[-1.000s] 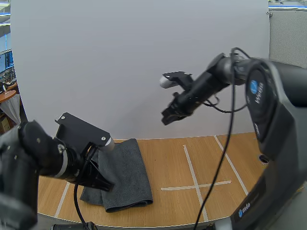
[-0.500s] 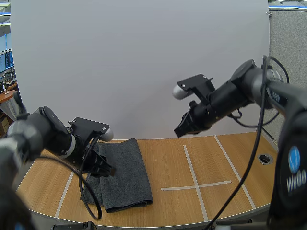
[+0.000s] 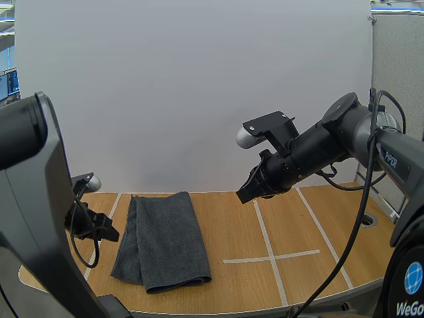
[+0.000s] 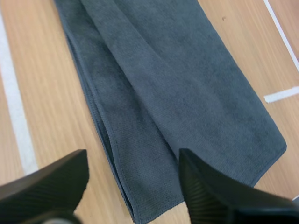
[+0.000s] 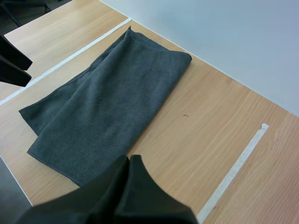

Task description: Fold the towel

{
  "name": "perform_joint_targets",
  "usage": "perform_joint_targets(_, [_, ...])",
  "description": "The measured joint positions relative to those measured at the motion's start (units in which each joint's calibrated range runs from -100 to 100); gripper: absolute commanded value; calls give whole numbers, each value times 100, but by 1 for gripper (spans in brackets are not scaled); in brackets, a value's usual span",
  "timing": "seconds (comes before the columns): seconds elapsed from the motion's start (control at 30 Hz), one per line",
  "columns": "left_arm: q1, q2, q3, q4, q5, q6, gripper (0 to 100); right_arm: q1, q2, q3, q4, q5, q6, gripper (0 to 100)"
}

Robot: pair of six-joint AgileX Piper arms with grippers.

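Left gripper (image 4: 133, 154) is open, its two fingers wide apart with nothing between them. It hangs low by the left side of the towel (image 3: 165, 238) and does not touch it. Right gripper (image 5: 130, 161) is closed on nothing, its fingers pressed together into one dark point. It hangs high in the air over the middle of the table (image 3: 318, 225), to the right of the towel. The towel is dark grey and lies flat on the left part of the table, folded along its length. Its top layer does not quite cover the one under it, so a thin strip peeks out along the left edge. Its near end lies close to the table's front edge. Bare wood with white tape lines (image 3: 268, 248) spreads wide to the right of the towel. A white wall (image 3: 199, 79) stands behind the table.
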Motion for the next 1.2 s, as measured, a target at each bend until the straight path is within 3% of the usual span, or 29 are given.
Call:
perform_joint_targets(0.37, [11,353,296,608,53,725,97,0,-11,0,0,0,339,0])
perform_joint_targets(0.43, [-59,364,388,677,53,745,97,0,-11,0,-11,0,349,0])
perform_joint_targets(0.5, [-291,364,529,702,53,745,97,0,-11,0,-11,0,349,0])
perform_joint_targets(0.6, [-448,364,555,681,53,689,97,0,-25,0,-11,0,357,0])
perform_joint_targets(0.9, [-525,364,555,475,53,660,97,0,-25,0,-11,0,370,0])
perform_joint_targets(1.03, [-669,803,555,198,53,508,96,0,-25,0,-11,0,370,0])
perform_joint_targets(1.2, [-693,1221,515,39,53,397,96,0,-25,0,-11,0,370,0])
